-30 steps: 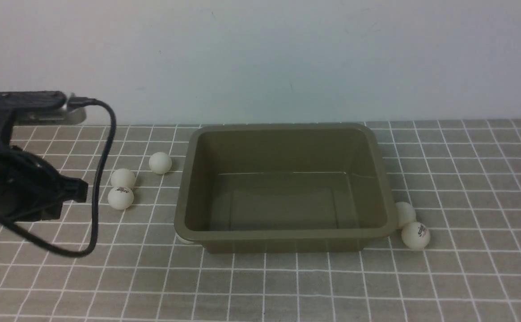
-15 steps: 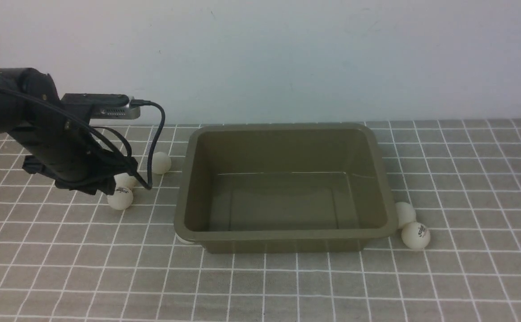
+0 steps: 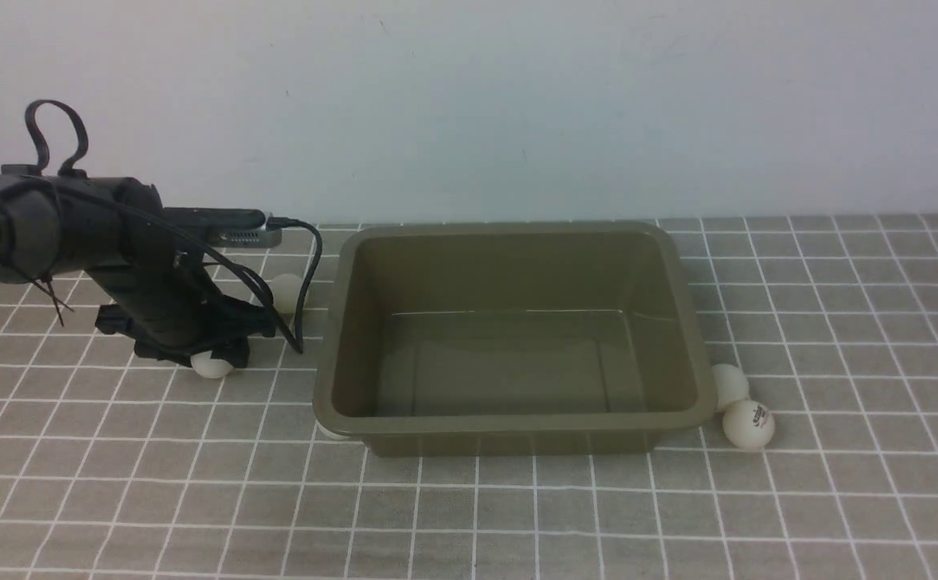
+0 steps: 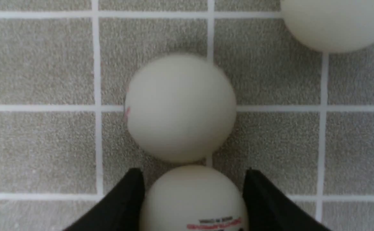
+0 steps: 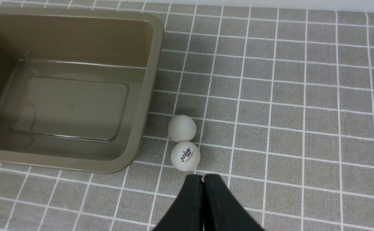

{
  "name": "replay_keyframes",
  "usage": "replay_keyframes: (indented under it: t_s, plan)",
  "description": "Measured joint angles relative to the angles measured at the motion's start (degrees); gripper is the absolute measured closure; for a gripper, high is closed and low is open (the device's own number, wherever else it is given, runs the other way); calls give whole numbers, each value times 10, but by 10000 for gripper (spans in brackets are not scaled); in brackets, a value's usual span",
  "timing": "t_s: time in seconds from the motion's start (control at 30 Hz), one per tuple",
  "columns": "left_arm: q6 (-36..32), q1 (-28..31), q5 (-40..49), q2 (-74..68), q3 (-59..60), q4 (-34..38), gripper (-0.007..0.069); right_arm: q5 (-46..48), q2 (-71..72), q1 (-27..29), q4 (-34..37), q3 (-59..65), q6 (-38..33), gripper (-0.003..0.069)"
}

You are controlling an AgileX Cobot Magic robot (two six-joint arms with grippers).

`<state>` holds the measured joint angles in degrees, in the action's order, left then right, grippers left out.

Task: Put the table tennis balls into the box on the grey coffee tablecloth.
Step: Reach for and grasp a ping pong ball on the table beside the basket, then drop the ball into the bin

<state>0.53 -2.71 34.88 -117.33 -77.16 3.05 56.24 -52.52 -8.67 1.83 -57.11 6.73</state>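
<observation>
The box sits open side up in the middle of the grey coffee tablecloth, and every ball in view lies outside it on the cloth.

The left arm reaches in low beside the box's left wall. In the front view the left end effector is in plain view, and only the lower part of the logo ball peeps out beneath it. The left wrist view shows more. Two black fingers stand apart on either side of that ball, which the frame edge cuts off. They lie close against its sides, and I cannot tell whether they grip it or merely flank it.

Just beside it is a plain ball, hidden behind the arm from the front. A far ball is partly screened by a black cable in the front view and shows only as a cropped arc in the wrist view.

At the box's near left corner a pale sliver pokes out from under the rim, probably another ball. On the right, a rim ball is partly tucked behind the flared rim and touches a stamped ball that lies nearer the camera.

The right end effector is outside the front view. Its wrist camera shows the fingers pressed together, holding nothing, above the cloth near the stamped ball.
</observation>
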Motion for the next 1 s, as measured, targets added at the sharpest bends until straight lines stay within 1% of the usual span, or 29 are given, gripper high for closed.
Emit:
replay_keyframes:
  t_s: [0.03, 0.07, 0.2, 0.23, 0.27, 0.4, 0.47, 0.53, 0.6, 0.67, 0.8, 0.83, 0.87, 0.93, 1.0]
  plan:
    - [0, 0, 0, 0, 0, 0, 281, 0, 0, 0, -1, 0, 0, 673]
    - [0, 0, 45, 7, -10, -3, 275, 0, 0, 0, -3, 0, 0, 673]
    - [-1, 0, 176, 67, -34, 2, 275, 5, -12, 0, -12, -2, 8, 673]
    - [-1, -1, 176, 67, -34, 4, 275, 5, -12, 0, -12, -2, 8, 673]
    - [-13, -4, 208, 107, -36, 25, 275, 17, -30, 0, -18, -2, 11, 673]
    - [-59, -33, 213, 198, -40, 101, 275, 35, -102, 0, -15, -2, 12, 673]
    - [-91, -61, 205, 228, -41, 141, 275, 32, -148, 0, -15, -2, 11, 669]
    - [-126, -92, 195, 241, -42, 178, 275, 19, -198, 0, -7, -2, -1, 649]
    - [-157, -129, 181, 236, -42, 194, 275, -3, -241, 0, 10, -2, -18, 615]
    - [-161, -153, 170, 223, -42, 198, 275, -28, -285, 0, 33, -2, -41, 541]
    - [-150, -191, 125, 168, -42, 202, 275, -76, -362, 0, 65, -2, -67, 342]
    - [-143, -195, 117, 156, -42, 202, 268, -83, -372, 0, 67, -2, -73, 309]
    - [-133, -198, 106, 137, -41, 202, 249, -99, -391, 0, 70, -2, -75, 249]
    - [-122, -199, 97, 123, -41, 202, 204, -118, -416, 0, 72, -2, -75, 176]
    - [-116, -200, 96, 113, -41, 200, 113, -143, -449, 0, 78, -2, -86, 97]
